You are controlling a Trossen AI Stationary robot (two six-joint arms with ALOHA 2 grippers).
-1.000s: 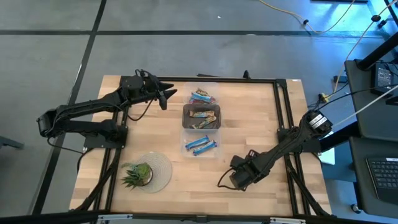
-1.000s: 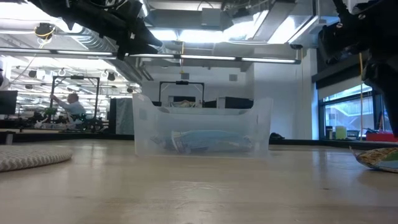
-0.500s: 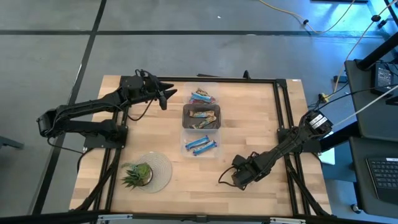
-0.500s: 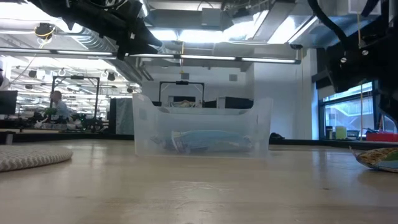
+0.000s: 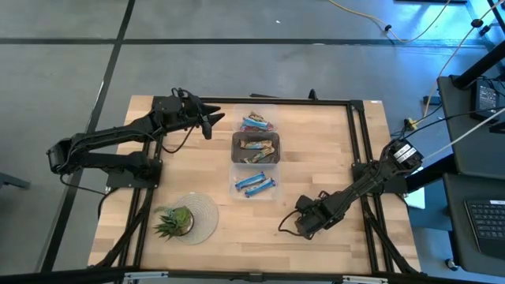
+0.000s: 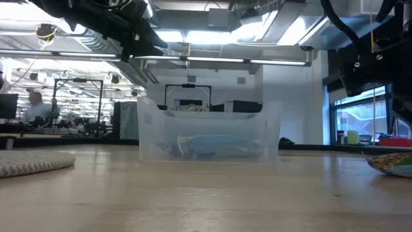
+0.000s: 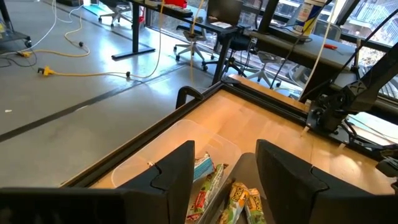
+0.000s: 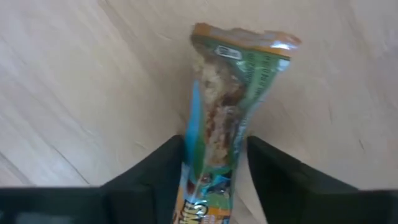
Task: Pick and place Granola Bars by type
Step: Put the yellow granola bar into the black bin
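My right gripper (image 5: 290, 226) is low over the near middle of the table, closing on a green-and-orange Granola Bar (image 8: 224, 99). What looks like the same bar (image 6: 389, 163) shows at the low view's right edge. My left gripper (image 5: 210, 124) hovers open and holding nothing near the far left, beside the bins (image 7: 225, 163). Three bins stand in a row. The far one (image 5: 257, 122) holds blue-and-reddish bars, the middle one (image 5: 256, 147) brown/gold bars, and the near one (image 5: 255, 184) blue bars. My right gripper is about to pinch the Granola Bar partway along its length (image 8: 200, 155) between the two fingers, which lie across it. The wrapper narrows between the fingers (image 8: 165, 168). The fingers point almost straight down. The bar's crimped end (image 8: 244, 41) sticks out ahead over the wood; in the low view the bar lies on the table.
A green potted plant on a round mat (image 5: 185, 219) stands at the near left. A black frame (image 5: 359, 150) runs along the table's edges. Bare wood lies between the bins and the right rail. A person (image 6: 35, 106) is far off in the room behind.
My right arm has shifted a little; in the low view its dark bulk has come down and slightly toward the right. The bar on the table has stayed where it was.
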